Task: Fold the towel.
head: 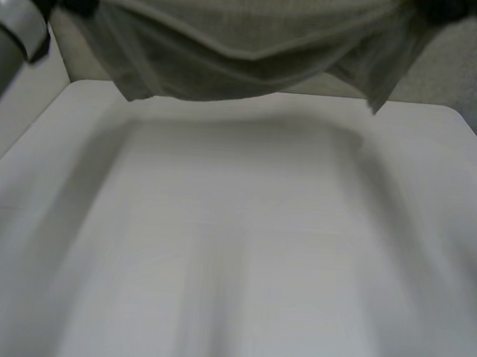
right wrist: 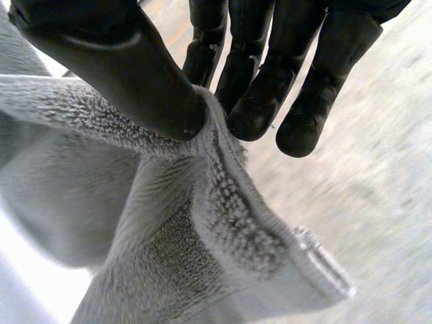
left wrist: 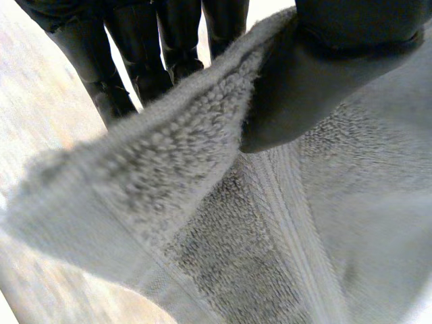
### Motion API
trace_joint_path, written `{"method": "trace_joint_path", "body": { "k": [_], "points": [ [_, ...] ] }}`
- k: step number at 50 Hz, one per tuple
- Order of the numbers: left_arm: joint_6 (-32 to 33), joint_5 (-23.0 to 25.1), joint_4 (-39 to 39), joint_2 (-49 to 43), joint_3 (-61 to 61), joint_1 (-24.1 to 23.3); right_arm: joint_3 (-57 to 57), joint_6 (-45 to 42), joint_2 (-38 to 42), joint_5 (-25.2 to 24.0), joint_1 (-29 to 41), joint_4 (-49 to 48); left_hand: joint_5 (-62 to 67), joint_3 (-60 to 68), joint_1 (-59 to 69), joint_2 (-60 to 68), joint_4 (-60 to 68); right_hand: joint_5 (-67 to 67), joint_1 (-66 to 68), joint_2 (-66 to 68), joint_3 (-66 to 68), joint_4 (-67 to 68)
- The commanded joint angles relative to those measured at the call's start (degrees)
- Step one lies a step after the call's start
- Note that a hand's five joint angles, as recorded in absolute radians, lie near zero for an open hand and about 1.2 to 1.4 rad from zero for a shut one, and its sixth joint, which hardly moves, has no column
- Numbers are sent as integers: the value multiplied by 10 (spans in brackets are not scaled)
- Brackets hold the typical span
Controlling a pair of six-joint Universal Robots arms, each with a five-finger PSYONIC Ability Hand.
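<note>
The grey towel hangs in the air above the far edge of the white desk, stretched between both arms and sagging in its middle. The left robot hand pinches the towel's upper edge at one end, thumb on the near face and fingers behind the cloth. The right robot hand pinches the other end between thumb and fingertips. Beyond the desk lies a grey wall.
</note>
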Motion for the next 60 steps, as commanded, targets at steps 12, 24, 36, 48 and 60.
{"method": "trace_joint_path", "body": {
  "k": [12, 24, 36, 48, 60],
  "points": [
    [62, 95, 132, 11, -403, 60, 368, -176, -17, -135, -84, -10, 37, 31, 42, 33, 18, 34, 53, 52, 39, 34],
    [98, 98, 96, 136, -427, 80, 369, -184, -123, -132, -123, 82, 37, 31, 42, 33, 18, 34, 53, 52, 39, 34],
    [58, 102, 89, 186, -455, 74, 449, -184, -130, -130, -128, 125, 37, 31, 42, 33, 18, 34, 53, 52, 39, 34],
    [58, 102, 96, 161, -496, 91, 511, -182, -55, -127, -141, 61, 37, 31, 42, 33, 18, -192, -173, -174, -187, -192],
    [58, 102, 96, 155, -501, 108, 517, -182, -41, -123, -158, 62, 37, 31, 42, 33, 18, -283, -265, -265, -278, -283]
  ]
}}
